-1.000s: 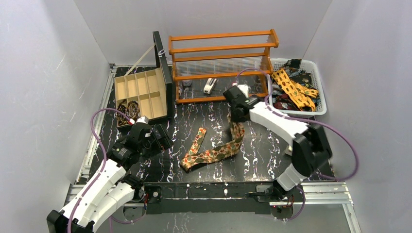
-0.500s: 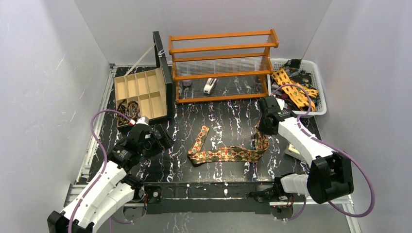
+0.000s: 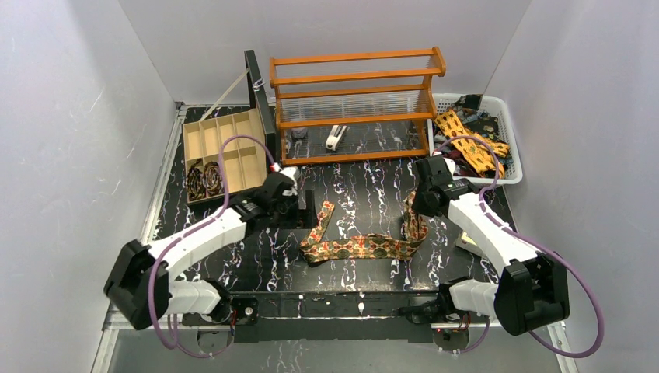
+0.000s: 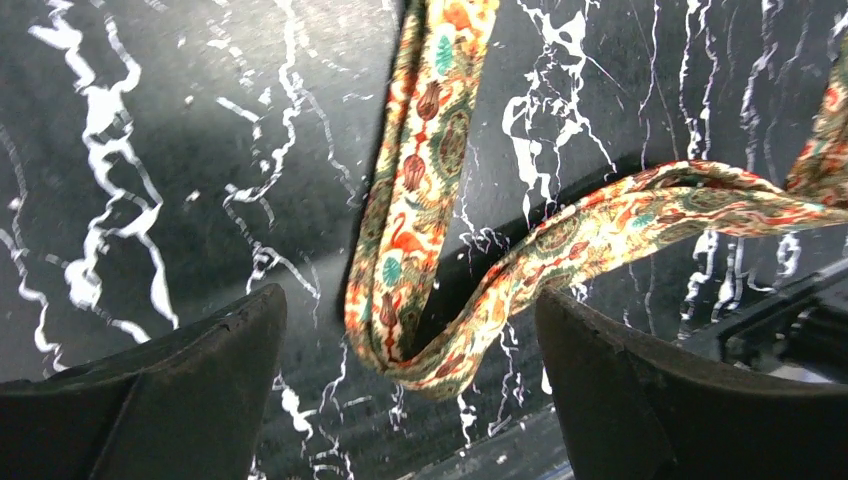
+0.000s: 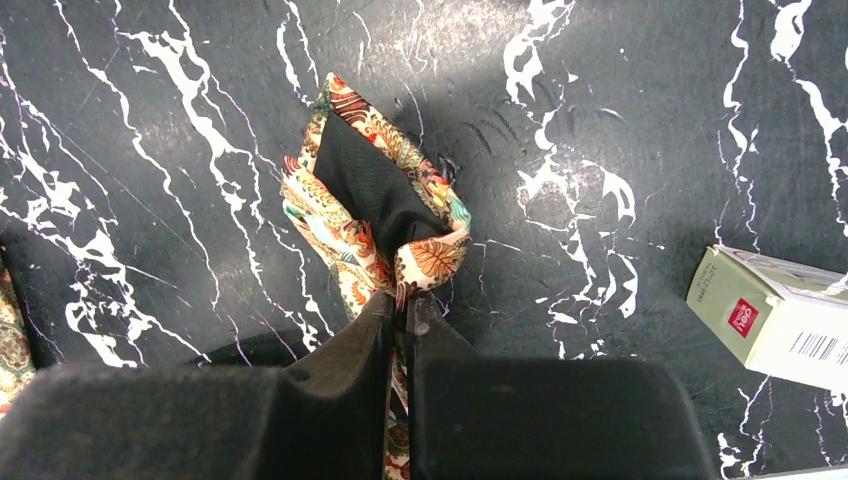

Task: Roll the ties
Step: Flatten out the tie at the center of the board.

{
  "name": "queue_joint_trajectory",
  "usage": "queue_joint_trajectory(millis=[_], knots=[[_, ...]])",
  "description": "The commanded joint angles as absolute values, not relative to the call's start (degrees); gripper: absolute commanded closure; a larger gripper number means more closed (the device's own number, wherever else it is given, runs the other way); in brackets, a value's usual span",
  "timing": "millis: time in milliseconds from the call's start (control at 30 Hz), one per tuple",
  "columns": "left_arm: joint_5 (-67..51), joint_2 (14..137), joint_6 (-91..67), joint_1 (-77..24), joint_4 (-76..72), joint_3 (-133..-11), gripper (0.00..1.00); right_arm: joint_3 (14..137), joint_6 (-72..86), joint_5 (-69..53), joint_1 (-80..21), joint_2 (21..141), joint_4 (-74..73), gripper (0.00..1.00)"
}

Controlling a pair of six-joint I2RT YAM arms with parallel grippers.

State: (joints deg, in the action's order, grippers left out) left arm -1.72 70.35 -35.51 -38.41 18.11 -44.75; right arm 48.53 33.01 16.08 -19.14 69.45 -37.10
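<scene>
The table (image 3: 357,186) carries one tie (image 3: 357,247), unrolled in a loose V at its middle (others fill the basket (image 3: 514,148) far right). The right gripper (image 5: 400,300) pinches one end; the left gripper (image 4: 405,300) hovers over the bend, jaws wide. Judged step: laying flat. Next calls for straightening, then coiling from one end.

L arm (image 3: 198,237), R arm (image 3: 486,229): white, blk joints, purple cables (image 3: 247,138).
</scene>
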Motion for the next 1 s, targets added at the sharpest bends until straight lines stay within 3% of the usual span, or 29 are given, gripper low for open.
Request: queue_joint_trajectory(millis=[0,333,600,833,967], knots=[[7.66,76.17,-30.91,-43.69,15.44,-48.30,0.10,47.21,33.00,14.25,-19.13,67.09,-34.67,0.95],[15.27,93.18,-24.60,-47.35,13.27,-60.41,0.12,46.19,33.37,14.10,-19.05,65.97,-34.15,0.95],[14.95,103.04,-21.69,-47.46,13.79,-65.45,0.22,46.25,32.79,13.55,-19.07,66.30,-33.14,0.94],[11.96,107.71,-20.82,-47.90,14.51,-67.33,0.43,45.63,32.61,14.27,-18.74,67.22,-33.05,0.95],[11.95,106.47,-21.62,-47.98,14.00,-66.59,0.65,45.59,32.48,14.53,-18.54,67.34,-32.72,0.95]])
